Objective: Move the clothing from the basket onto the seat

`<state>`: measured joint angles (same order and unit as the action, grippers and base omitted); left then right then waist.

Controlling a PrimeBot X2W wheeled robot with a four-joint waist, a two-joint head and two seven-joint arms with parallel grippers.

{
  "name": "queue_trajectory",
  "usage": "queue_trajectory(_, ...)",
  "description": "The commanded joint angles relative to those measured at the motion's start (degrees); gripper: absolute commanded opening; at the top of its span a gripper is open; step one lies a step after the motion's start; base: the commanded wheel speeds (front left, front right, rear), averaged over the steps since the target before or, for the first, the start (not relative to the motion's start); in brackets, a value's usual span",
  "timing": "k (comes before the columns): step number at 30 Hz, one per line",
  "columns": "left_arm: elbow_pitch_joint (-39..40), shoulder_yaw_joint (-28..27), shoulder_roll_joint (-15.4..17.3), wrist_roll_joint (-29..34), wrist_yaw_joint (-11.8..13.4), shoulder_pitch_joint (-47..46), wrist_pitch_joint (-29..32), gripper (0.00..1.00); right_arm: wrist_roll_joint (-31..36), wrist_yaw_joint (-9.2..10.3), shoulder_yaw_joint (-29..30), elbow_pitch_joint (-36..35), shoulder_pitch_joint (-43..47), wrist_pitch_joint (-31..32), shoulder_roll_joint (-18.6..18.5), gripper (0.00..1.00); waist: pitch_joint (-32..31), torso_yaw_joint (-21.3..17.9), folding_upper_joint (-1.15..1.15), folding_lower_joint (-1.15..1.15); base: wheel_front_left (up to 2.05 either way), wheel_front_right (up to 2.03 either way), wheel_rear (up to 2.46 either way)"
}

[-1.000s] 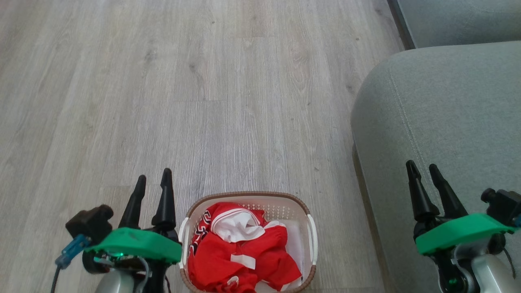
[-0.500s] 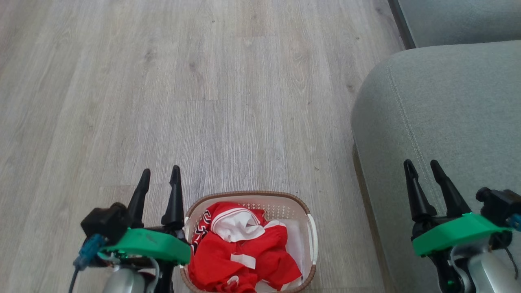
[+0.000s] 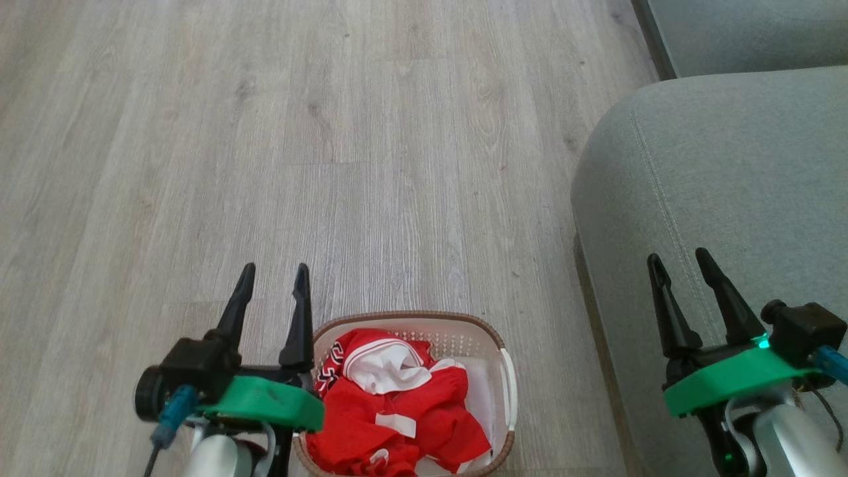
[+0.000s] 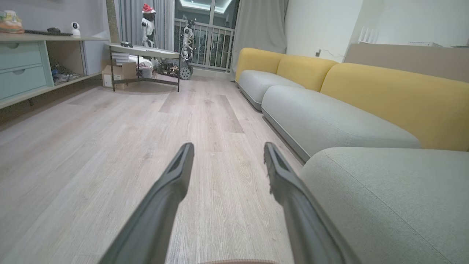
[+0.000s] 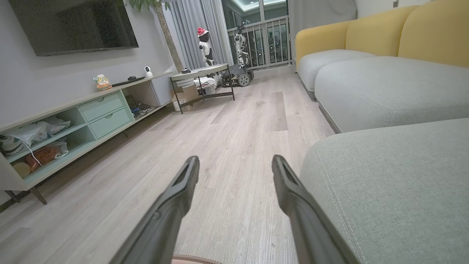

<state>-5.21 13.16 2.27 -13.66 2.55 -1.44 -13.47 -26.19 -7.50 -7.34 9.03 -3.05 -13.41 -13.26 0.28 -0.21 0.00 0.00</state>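
Bright red clothing [image 3: 391, 404] with white trim lies bunched in the cream basket [image 3: 509, 391] on the floor at the bottom centre of the head view. My left gripper [image 3: 275, 271] hovers open and empty just left of the basket's far-left corner. My right gripper [image 3: 677, 257] stands open and empty above the grey seat [image 3: 729, 172], which fills the right side. In the left wrist view my left gripper [image 4: 227, 146] points along the floor, with the seat [image 4: 384, 194] at the right. My right gripper [image 5: 234, 159] also points down the room beside the seat [image 5: 395, 176].
Pale wood floor [image 3: 298, 146] stretches ahead and to the left. A second grey cushion [image 3: 748, 30] lies beyond the seat. Yellow sofa backs [image 4: 395, 95], a low shelf unit [image 5: 84, 117] and a small table [image 4: 143, 55] stand farther down the room.
My left gripper has shifted right and slightly forward, closer to the basket's left rim. My right gripper has edged a little left and up. Clothing and basket have stayed put.
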Motion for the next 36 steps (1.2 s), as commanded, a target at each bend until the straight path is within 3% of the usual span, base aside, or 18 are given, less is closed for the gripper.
queue_trajectory(1,2.6,-1.1,0.6,1.8,0.4,-3.5,-1.0,1.00,1.5,0.01,-1.2,-2.4,-2.6,-1.0,-1.7,1.00,0.0,0.0,0.00,0.00,0.00,0.00,0.00)
queue_trajectory(5,3.0,-0.7,0.6,3.9,0.7,-3.6,-1.5,1.00,3.2,0.01,-1.6,-2.6,-2.8,-1.6,-2.0,1.00,0.1,0.0,0.00,0.00,0.00,0.00,0.00)
queue_trajectory(26,2.9,-0.9,0.6,3.2,1.0,-3.4,-1.5,1.00,2.8,0.01,-1.5,-2.9,-2.7,-1.6,-1.9,1.00,0.6,-0.5,0.00,0.00,0.00,0.00,0.00)
queue_trajectory(36,1.7,0.8,0.6,2.2,2.3,-5.4,-1.5,1.00,1.8,0.01,-0.1,-4.6,-5.3,-1.6,-4.0,1.00,5.3,-2.5,0.00,0.00,0.00,0.00,0.00)
